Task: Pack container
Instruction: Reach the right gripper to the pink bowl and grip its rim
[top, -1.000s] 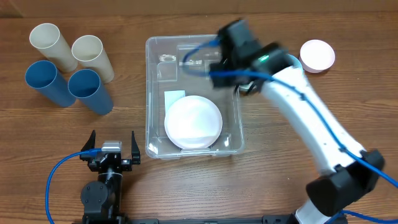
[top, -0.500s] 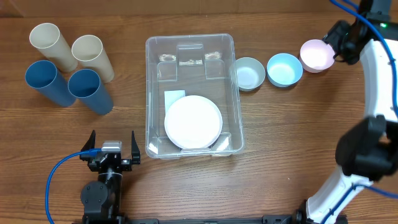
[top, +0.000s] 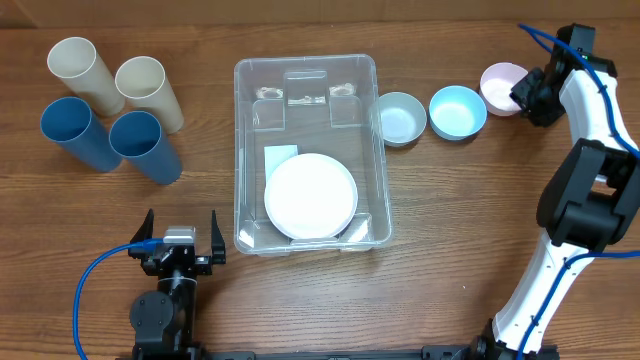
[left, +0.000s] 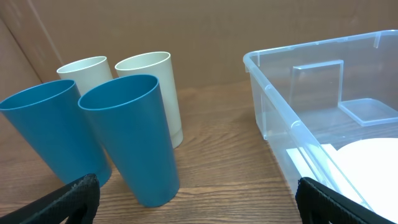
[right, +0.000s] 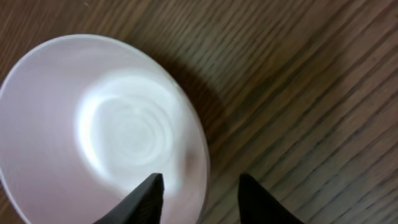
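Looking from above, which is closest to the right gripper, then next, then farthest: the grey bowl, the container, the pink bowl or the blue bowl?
Starting from the right gripper:
1. pink bowl, right at its fingers, far right.
2. blue bowl, next one to the left.
3. grey bowl, just beside the container.
4. container, in the middle.

You have a brown wooden table (top: 450, 220). On its left side four cups stand close together: two cream cups (top: 72, 60) (top: 140, 78) at the back, two blue cups (top: 66, 120) (top: 135, 135) in front. The clear container (top: 240, 150) sits mid-table. To its right runs a row: pale bowl (top: 401, 118) just beside it, blue bowl (top: 457, 110), pink bowl (top: 500, 85).
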